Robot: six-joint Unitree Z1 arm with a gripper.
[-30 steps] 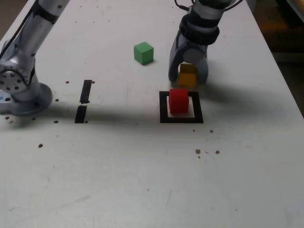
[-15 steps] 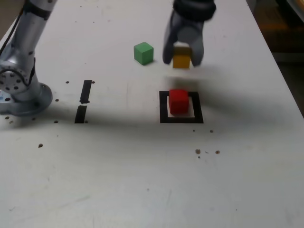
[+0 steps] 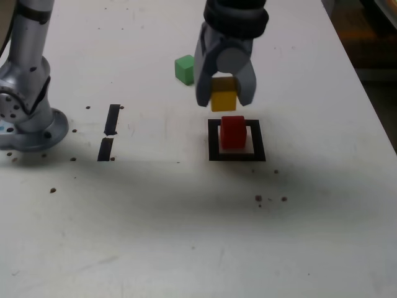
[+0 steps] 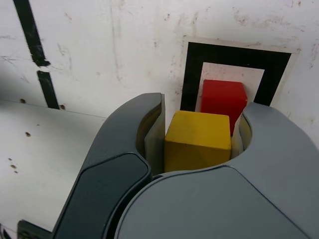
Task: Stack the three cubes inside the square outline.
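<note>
You're looking at a white, scuffed table with dark specks and two short black tape strips toward the exterior view's left. The square outline holds the red cube, sitting on its white centre. Your gripper is pinching the yellow cube between its jaws, held in the air just above and slightly behind the red one, not touching it. The green cube sits farther back on the table, partly hidden behind the gripper. The arm's upper part is cut off.
</note>
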